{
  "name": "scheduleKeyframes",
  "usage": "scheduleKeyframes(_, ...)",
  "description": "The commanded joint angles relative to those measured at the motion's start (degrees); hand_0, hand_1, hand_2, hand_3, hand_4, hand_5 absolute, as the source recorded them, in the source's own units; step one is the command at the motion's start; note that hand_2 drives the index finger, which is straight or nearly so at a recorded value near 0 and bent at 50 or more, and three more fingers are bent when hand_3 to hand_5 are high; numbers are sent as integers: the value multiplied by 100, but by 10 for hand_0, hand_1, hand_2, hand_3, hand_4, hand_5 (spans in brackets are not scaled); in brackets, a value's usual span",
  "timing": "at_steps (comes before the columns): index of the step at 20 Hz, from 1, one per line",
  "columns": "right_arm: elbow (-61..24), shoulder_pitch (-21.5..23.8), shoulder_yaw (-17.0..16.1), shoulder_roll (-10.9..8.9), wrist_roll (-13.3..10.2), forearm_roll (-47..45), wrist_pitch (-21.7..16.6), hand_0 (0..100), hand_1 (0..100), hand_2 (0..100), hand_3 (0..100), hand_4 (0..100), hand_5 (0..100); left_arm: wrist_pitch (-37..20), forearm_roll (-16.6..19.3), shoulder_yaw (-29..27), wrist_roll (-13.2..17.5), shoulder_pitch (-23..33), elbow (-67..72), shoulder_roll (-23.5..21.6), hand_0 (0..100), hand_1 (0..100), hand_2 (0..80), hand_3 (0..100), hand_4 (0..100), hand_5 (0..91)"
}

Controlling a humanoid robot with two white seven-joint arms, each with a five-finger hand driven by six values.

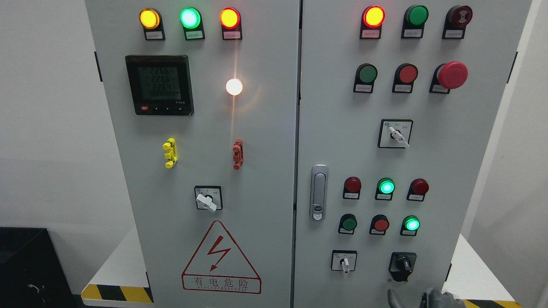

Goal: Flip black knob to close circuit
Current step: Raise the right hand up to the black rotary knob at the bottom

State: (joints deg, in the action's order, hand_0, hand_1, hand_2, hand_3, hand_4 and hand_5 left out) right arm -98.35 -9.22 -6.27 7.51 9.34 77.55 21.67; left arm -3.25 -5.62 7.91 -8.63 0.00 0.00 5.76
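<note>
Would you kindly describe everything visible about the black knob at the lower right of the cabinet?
The black knob is a rotary switch of dark, plastic-looking material, a raised grip bar on a black base plate. It sits on the right door, bottom row, right of a white-handled selector and below a lit green lamp. Nothing touches it; the right hand shows just beneath, at the frame's edge.

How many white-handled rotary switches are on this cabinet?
3. One on the left door above the warning triangle, one mid right door, one at lower right beside the black knob. None looks hidden.
</note>
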Motion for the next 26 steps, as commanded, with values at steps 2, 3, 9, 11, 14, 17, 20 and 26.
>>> scheduleKeyframes(2,9,-106,-146,13,-2,234,-14,0,18,925,1000,948,925,0,0,0,2,132,-167,5,120,556,0,0,0,0)
scheduleKeyframes(3,18,-141,-155,13,6,252,-14,0,18,924,1000,948,925,0,0,0,2,132,-167,-4,120,556,0,0,0,0)
scheduleKeyframes(9,18,-212,-173,13,24,252,-5,0,21,925,1000,948,925,0,0,0,2,132,-167,5,120,556,0,0,0,0)
scheduleKeyframes(11,35,-229,-173,13,24,252,4,0,22,925,1000,948,925,0,0,0,2,132,-167,-4,120,556,0,0,0,0)
scheduleKeyframes(14,97,-265,-173,13,24,252,4,0,22,925,1000,948,925,0,0,0,2,132,-167,-4,120,556,0,0,0,0)
scheduleKeyframes(17,132,-282,-173,13,24,252,-5,0,28,925,1000,948,925,0,0,0,2,132,-167,4,120,556,0,0,0,0)
scheduleKeyframes(20,149,-352,-173,13,24,252,-5,0,31,926,1000,948,925,0,0,0,2,132,-167,5,120,556,0,0,0,0)
scheduleKeyframes(26,264,-467,-208,22,24,243,-5,0,34,925,1000,948,925,0,0,0,2,132,-167,4,120,556,0,0,0,0)
